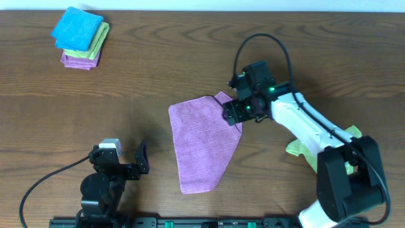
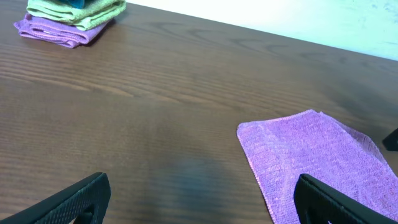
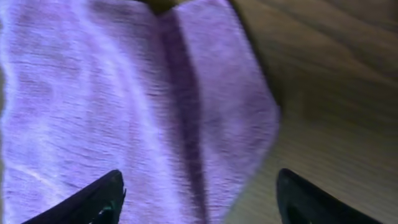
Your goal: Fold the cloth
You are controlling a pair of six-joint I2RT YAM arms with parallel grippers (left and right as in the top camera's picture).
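A purple cloth lies flat on the wooden table, with a small fold at its far right corner. My right gripper hovers open over that right edge; in the right wrist view the cloth fills the frame between the open fingers, with a crease running down it. My left gripper is open and empty near the front left, away from the cloth. In the left wrist view the cloth lies ahead to the right of the open fingers.
A stack of folded cloths, blue on green on purple, sits at the back left; it also shows in the left wrist view. A yellow-green cloth lies partly under the right arm.
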